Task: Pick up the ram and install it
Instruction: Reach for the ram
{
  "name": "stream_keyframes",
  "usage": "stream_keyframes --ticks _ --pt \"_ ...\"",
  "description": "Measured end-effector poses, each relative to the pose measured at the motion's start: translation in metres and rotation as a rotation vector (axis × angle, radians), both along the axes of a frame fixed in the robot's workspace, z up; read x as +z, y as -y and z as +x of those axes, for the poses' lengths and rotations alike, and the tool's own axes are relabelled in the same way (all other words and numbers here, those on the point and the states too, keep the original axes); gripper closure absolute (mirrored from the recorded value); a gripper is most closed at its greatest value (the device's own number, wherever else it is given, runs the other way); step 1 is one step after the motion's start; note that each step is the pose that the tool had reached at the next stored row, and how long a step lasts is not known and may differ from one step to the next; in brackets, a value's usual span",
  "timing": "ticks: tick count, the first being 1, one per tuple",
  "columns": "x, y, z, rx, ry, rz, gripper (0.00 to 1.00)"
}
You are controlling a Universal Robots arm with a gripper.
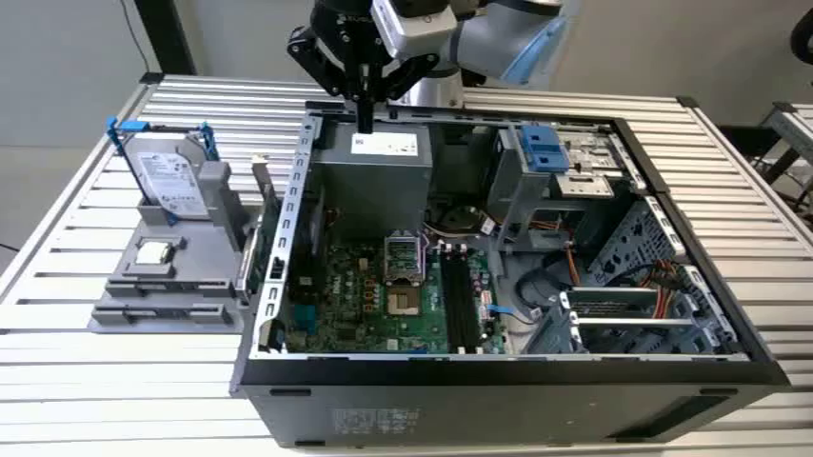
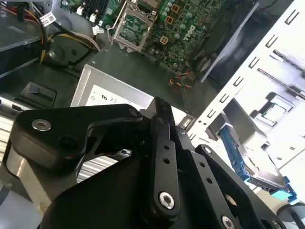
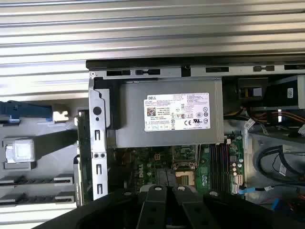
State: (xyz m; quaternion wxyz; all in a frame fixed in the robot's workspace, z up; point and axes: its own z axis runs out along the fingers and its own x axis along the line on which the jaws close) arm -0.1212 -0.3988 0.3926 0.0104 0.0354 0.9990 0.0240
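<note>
Gripper point(image 1: 366, 116) hangs over the back edge of the case point(image 1: 300, 167), above the power supply point(image 1: 379, 176), its fingers drawn together with nothing between them (both wrist views show them closed too). The ram point(image 1: 250, 249) stands on edge in the grey fixture point(image 1: 152, 309), just outside the case wall, near the hard drive point(image 1: 166, 181).

Exterior view: arm point(image 1: 508, 43) cut off at the 12 o'clock edge; hard drive point(image 1: 171, 176) lower end hidden in grey holder point(image 1: 166, 290). First wrist view: tool point(image 3: 167, 192) base cut off at 6 o'clock, computer case point(image 3: 97, 143) at 3 o'clock.
</note>
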Motion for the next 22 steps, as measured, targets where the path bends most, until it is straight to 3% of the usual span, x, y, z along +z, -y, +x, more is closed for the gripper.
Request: stream_keyframes --ticks 14,22 --pt "0.0000 0.0000 -0.0024 0.000 0.0000 0.0000 1.00" --pt "0.0000 0.0000 -0.0163 0.000 0.0000 0.0000 1.00"
